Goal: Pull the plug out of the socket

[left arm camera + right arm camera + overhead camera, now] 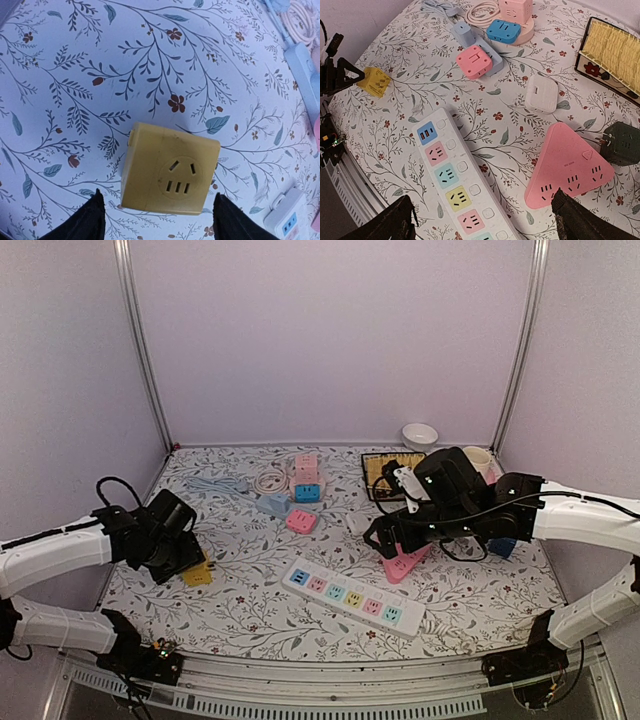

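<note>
A flat surface (250, 610) covered in a white cloth printed with leafy sprigs and small red flowers is enclosed by plain lilac walls (340, 340). A long white power strip (352, 596) with pastel outlets is laid near the front edge.

The pink triangular socket (567, 172) – smooth matte plastic with rounded corners – is seen at the right. The dark plug (621, 143), a blocky cube, is set just beside its far right corner; whether it is seated cannot be told.

The right pincer (482, 197) is spread wide above the strip and the triangle, with nothing held. The left pincer (159, 200) is also parted – a scuffed yellow cube socket (170, 170) is framed between its fingers, ungripped.
</note>
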{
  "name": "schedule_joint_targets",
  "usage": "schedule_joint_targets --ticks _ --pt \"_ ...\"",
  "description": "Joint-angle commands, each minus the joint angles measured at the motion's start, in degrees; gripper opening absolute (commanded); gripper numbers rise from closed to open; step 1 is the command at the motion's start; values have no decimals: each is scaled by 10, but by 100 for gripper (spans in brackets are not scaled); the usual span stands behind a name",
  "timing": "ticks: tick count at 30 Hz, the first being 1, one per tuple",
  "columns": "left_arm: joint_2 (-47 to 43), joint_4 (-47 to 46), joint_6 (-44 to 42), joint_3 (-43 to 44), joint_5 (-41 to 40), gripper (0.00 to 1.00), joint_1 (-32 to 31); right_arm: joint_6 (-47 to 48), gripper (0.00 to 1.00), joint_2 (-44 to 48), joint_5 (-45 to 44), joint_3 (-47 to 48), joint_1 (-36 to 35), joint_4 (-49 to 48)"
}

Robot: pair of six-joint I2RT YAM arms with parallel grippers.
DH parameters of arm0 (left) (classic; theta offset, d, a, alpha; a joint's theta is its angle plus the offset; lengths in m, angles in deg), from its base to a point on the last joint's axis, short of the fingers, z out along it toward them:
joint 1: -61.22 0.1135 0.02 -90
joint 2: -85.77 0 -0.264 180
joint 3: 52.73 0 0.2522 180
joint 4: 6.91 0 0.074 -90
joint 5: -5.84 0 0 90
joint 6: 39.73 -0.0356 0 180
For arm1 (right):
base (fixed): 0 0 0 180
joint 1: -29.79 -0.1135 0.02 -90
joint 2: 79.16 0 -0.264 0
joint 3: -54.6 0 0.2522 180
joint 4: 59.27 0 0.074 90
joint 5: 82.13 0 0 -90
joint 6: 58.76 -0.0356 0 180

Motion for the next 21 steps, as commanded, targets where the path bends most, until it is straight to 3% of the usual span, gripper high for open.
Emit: schedule_joint_targets --ticks 1,11,21 --pt "-16 13 2 -10 -7 74 4 -8 98 -3 7 -9 3 -2" --pt "21 13 -56 78 -20 74 -26 -16 98 5 3 -12 3 -1" --pt "217 12 -162 276 -42 74 -82 -16 98 8 -2 -10 10 -1"
